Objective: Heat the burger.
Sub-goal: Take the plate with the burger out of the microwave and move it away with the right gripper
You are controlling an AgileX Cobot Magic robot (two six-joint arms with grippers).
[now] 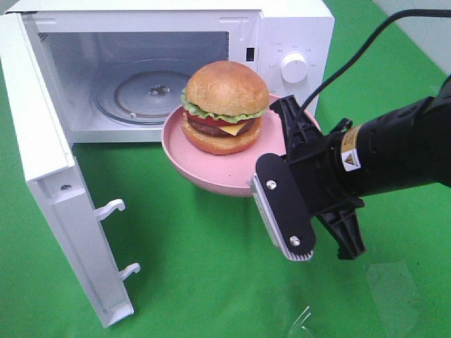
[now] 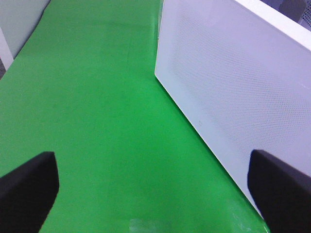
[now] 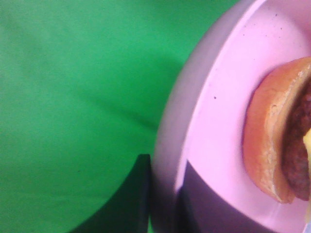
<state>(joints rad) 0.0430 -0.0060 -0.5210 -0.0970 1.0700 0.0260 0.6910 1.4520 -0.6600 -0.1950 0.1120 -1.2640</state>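
Observation:
The burger (image 1: 223, 105), with a glossy bun, lettuce, patty and cheese, sits on a pink plate (image 1: 211, 172) held in the air just in front of the open microwave (image 1: 141, 77). My right gripper (image 1: 278, 165) is shut on the plate's right rim, one finger above it and one below. In the right wrist view the plate (image 3: 214, 116) and the burger's lower bun (image 3: 267, 141) fill the right side, with my right gripper (image 3: 167, 204) pinching the rim. My left gripper (image 2: 155, 194) stands open over the green cloth beside a white perforated microwave wall (image 2: 233, 82); it does not show in the high view.
The microwave door (image 1: 53, 176) is swung wide to the left, its two latch hooks (image 1: 116, 236) pointing right. A glass turntable (image 1: 137, 91) lies inside the cavity. The control knob (image 1: 294, 67) is on the right panel. Green cloth (image 1: 211, 282) covers the table.

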